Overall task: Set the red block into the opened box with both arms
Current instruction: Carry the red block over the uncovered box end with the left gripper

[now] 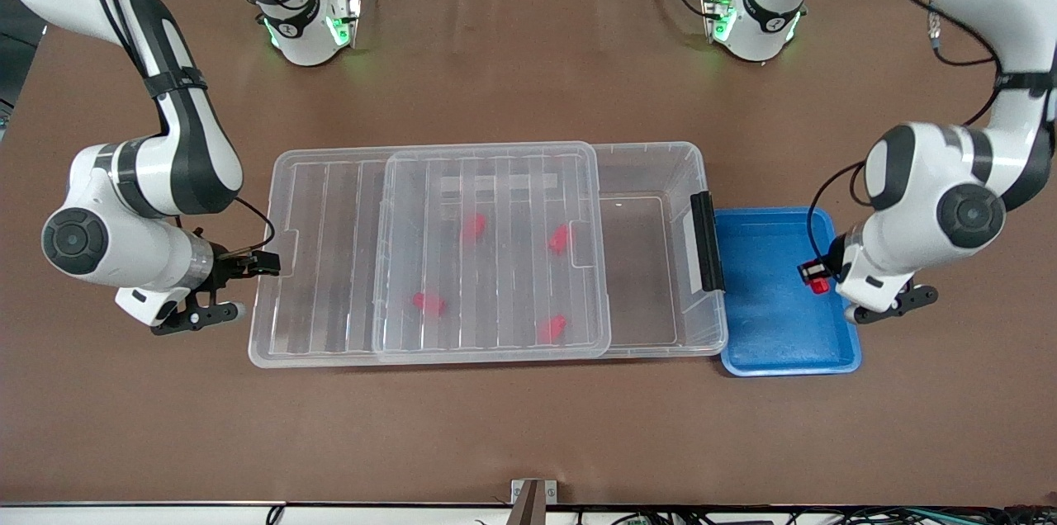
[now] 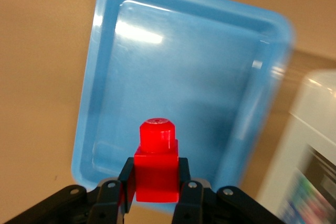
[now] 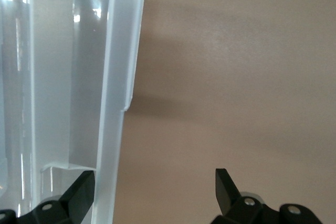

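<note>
Left gripper (image 2: 156, 192) pinches the small, rigid, light red plastic block (image 2: 156, 167) by its flat sides over the blue plastic tray (image 2: 105, 40), while the right gripper (image 3: 155, 192) waits open at the clear plastic box (image 1: 661, 162)'s end.

The red block (image 2: 156, 169) is glossy, slightly translucent plastic with smooth faces. The blue tray (image 2: 105, 51) is smooth moulded plastic that throws bright highlights. The box (image 1: 661, 170) and its ribbed lid (image 1: 495, 178) are clear, shiny plastic, and the clip handle (image 1: 707, 241) is matt black. The table (image 1: 528, 426) is a flat brown surface, matt and even. The arms (image 1: 190, 137) wear glossy white shells with black bands. Both pincers, left (image 2: 156, 195) and right (image 3: 155, 188), look like matt black plastic.
</note>
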{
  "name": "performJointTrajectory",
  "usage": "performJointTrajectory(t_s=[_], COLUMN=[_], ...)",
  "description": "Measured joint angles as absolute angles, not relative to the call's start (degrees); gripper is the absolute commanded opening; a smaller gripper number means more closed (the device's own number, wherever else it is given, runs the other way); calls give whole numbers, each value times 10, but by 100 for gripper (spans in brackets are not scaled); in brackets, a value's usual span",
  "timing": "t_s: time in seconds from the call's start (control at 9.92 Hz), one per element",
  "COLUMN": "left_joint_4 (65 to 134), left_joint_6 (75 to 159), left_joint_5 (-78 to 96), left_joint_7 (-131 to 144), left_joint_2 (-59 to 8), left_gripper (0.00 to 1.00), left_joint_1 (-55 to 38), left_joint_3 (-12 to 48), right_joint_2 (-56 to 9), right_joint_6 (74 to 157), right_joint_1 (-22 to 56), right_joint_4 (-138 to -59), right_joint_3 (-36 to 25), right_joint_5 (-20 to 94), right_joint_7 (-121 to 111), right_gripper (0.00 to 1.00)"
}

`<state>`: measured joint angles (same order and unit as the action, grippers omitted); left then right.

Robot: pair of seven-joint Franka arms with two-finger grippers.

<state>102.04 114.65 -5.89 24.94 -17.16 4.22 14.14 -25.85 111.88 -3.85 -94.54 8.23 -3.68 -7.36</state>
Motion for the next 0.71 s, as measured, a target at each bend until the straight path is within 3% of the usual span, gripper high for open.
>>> performJointTrajectory(t_s=[0.2,0.4,0.71], left_joint_4=[1017,1016,1017], left_joint_6=[1112,1111,1166], left_joint_5=[-58,-58,-59], left_joint_7=[309,381,411], left_joint_2=[-133,-150,-212], left_gripper=[1,1,1], left_joint_1=[37,23,-46], left_joint_3=[209,272,287], right_joint_2=[-258,-258,-258], right_joint_6=[1109,1106,1105], right_joint_1=[-54,-66,-69], right_joint_4=[-938,-933,-927], right_joint_3=[81,81,80], right_joint_5=[-46,-48,-48], right_joint_7=[-100,-122,-128], right_gripper=[100,100,100])
